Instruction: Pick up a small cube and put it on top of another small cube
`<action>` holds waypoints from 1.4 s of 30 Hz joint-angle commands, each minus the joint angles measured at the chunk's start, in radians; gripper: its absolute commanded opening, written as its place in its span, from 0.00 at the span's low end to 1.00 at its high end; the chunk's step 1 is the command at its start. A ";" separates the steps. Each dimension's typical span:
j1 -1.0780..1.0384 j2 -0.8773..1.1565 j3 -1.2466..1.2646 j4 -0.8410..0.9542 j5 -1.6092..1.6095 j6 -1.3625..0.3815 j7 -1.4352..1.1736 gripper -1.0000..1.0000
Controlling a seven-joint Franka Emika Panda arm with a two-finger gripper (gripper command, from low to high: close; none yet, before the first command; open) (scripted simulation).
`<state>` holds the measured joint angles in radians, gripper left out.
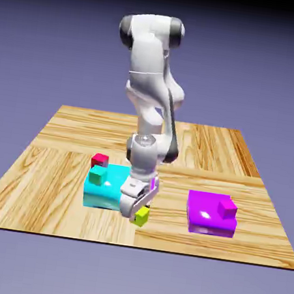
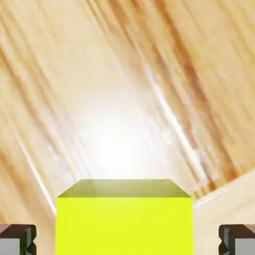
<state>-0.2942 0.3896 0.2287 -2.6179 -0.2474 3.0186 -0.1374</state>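
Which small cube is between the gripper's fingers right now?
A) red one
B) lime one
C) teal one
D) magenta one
B. The hand view shows the lime cube filling the space between the two fingertips, and in the exterior view the gripper has it at its tip, beside the cyan block; the teal cube sits on that block.

big cyan block (image 1: 107,190) carries a teal cube (image 1: 97,175), red cube (image 1: 99,161) just behind; over right, purple block (image 1: 209,216) wears a magenta cube (image 1: 227,208); wooden table (image 1: 48,168) underneath.
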 commanded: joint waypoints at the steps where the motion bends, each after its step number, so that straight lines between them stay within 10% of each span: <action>1: 0.000 0.000 0.000 0.000 0.000 0.000 0.000 0.00; 11: -0.181 -0.229 0.271 -0.051 0.211 -0.188 -0.151 0.00; 35: 0.355 -0.947 -0.592 -0.183 0.043 -0.797 -0.828 0.00; 42: 0.211 -1.018 -0.771 -0.238 -0.077 -0.771 -0.848 0.00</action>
<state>-0.0832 -0.6281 -0.5418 -2.8559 -0.3248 2.2461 -0.9855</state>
